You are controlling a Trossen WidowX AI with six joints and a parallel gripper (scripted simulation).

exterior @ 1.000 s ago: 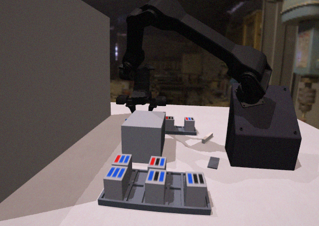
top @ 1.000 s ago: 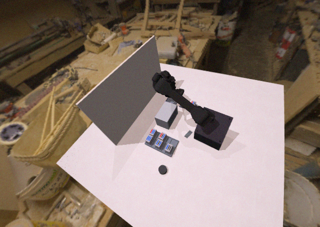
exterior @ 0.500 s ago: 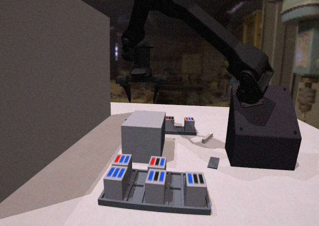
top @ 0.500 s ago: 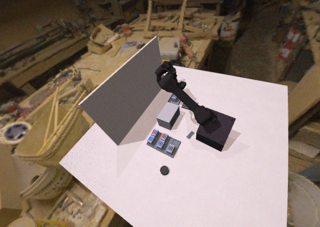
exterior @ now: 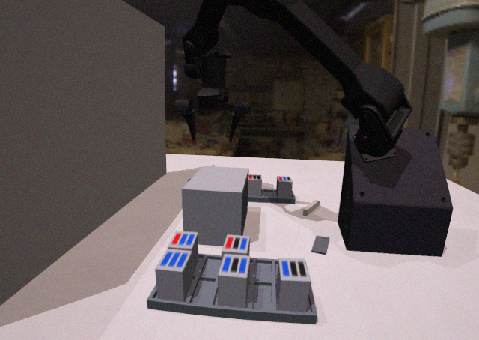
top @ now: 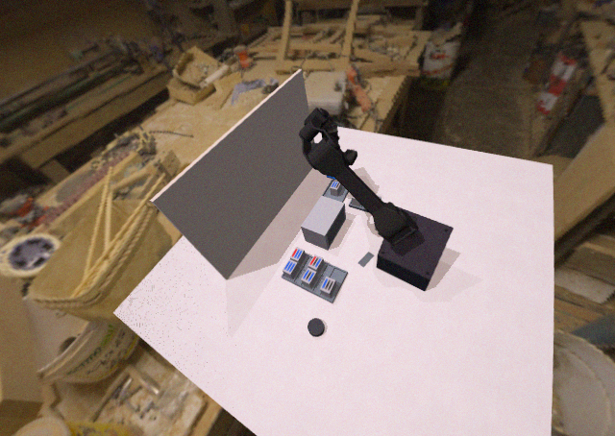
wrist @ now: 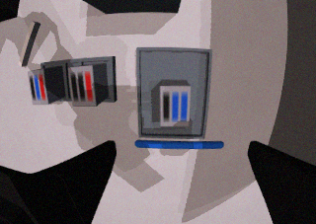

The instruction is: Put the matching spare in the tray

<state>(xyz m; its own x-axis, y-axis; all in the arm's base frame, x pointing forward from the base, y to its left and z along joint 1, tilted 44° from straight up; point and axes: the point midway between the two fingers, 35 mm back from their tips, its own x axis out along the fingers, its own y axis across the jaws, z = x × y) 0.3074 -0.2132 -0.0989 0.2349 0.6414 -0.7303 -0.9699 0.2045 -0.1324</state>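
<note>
Overhead, matte black gripper [wrist: 178, 165] with tapered fingers spread wide and empty, small boxy grey spare [wrist: 176, 105] striped black-blue-blue, upright in square flat-walled tray [wrist: 150, 66]

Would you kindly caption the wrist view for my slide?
Open gripper above tray holding a black-blue-blue spare.

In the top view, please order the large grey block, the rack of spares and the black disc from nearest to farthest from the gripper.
1. large grey block, close under the open gripper
2. rack of spares, beyond the block
3. black disc, farthest, standing alone
</note>
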